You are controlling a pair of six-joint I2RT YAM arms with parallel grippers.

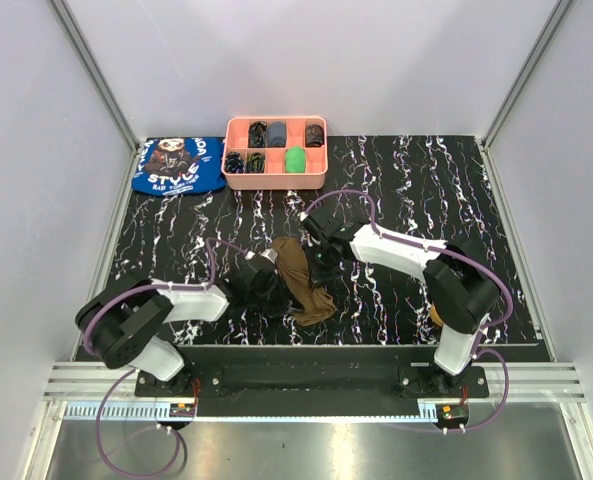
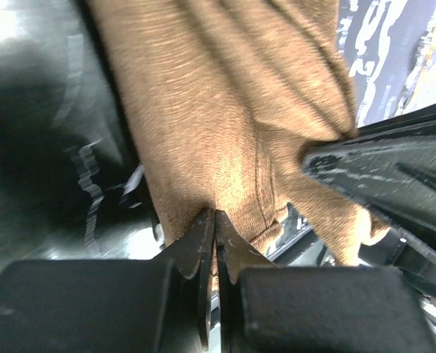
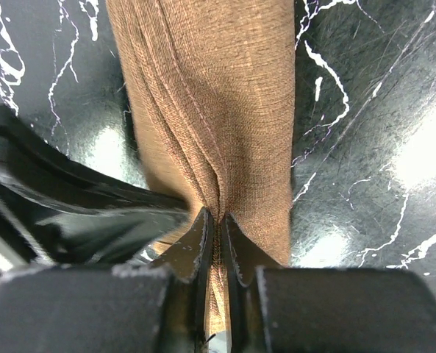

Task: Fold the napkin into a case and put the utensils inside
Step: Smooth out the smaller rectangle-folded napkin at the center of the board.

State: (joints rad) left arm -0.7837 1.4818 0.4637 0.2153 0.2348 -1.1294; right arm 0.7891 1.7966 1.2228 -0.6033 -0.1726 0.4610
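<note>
The olive-brown napkin (image 1: 302,283) lies bunched into a narrow strip at the middle of the black marbled table, between both grippers. My left gripper (image 1: 279,284) is shut on nothing; in the left wrist view the cloth (image 2: 218,110) lies behind the jaw tips (image 2: 215,215). My right gripper (image 1: 319,266) is shut on the napkin (image 3: 218,95) from the other side, its tips (image 3: 216,216) clamped on gathered pleats. The two grippers are almost touching. The utensils are not clearly in view; a small golden patch (image 1: 435,316) peeks out beside the right arm's elbow.
A pink compartment tray (image 1: 274,184) with small dark and green items stands at the back centre. A blue printed cloth (image 1: 179,166) lies to its left. White walls with metal rails close in the table on three sides.
</note>
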